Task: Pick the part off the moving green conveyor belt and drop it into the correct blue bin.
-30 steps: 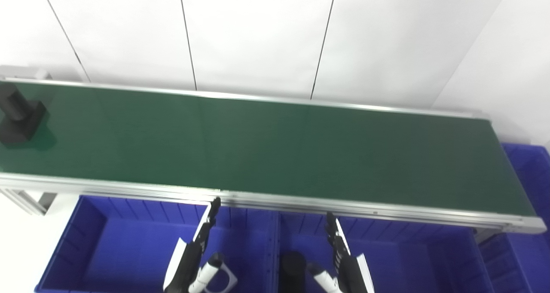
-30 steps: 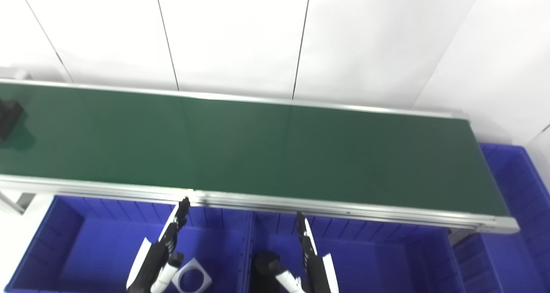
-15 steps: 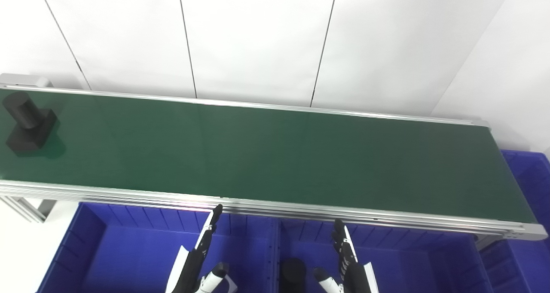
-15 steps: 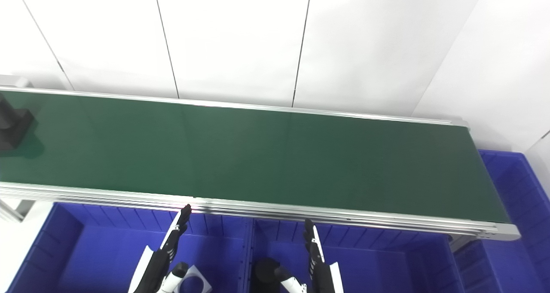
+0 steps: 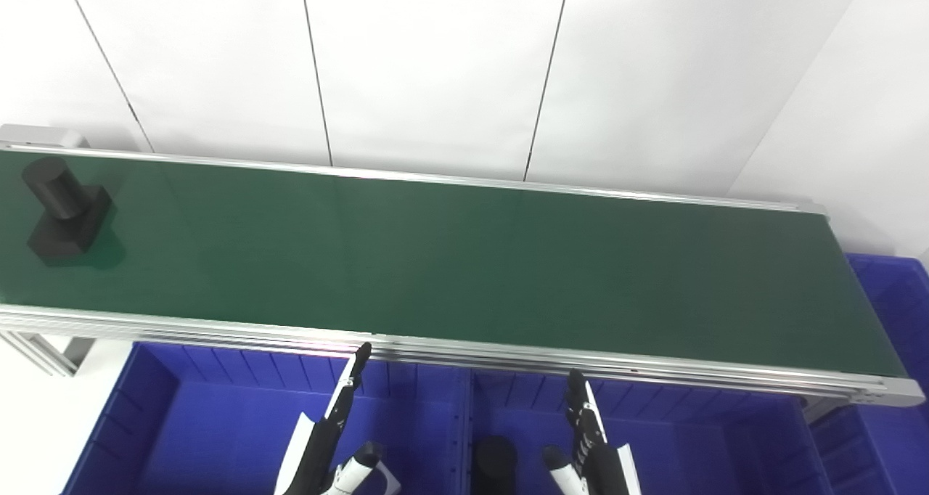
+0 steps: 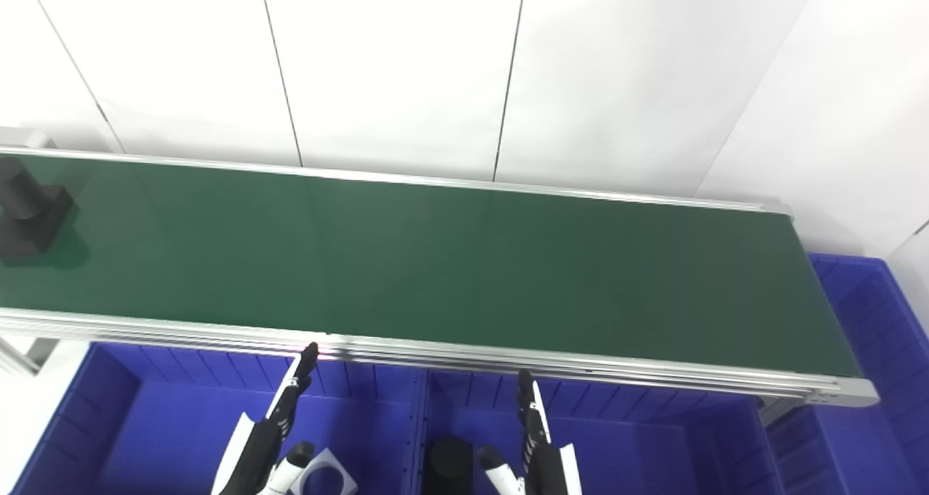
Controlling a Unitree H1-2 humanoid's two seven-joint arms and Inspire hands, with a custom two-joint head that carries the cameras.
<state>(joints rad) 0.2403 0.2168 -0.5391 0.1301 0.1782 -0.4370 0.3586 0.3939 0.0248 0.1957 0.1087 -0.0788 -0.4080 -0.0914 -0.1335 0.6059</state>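
Note:
A black part [image 5: 64,208], a cylinder standing on a square base, rides on the green conveyor belt [image 5: 450,255] at its far left end; it also shows in the right eye view [image 6: 27,208]. My left hand [image 5: 330,437] is open with fingers straight, low over the left blue bin [image 5: 218,430], far from the part. My right hand [image 5: 591,444] is open too, over the middle blue bin [image 5: 697,444]. Both hands hold nothing and sit below the belt's near rail.
A black cylinder part [image 5: 493,462] lies in the middle bin. A grey square plate with a round hole [image 6: 326,473] lies in the left bin. A third blue bin [image 5: 893,313] stands past the belt's right end. White wall panels stand behind.
The black part has travelled a little to the right along the belt. The camera view tilted slightly early on. Both hands stay almost still; the right one sank slightly.

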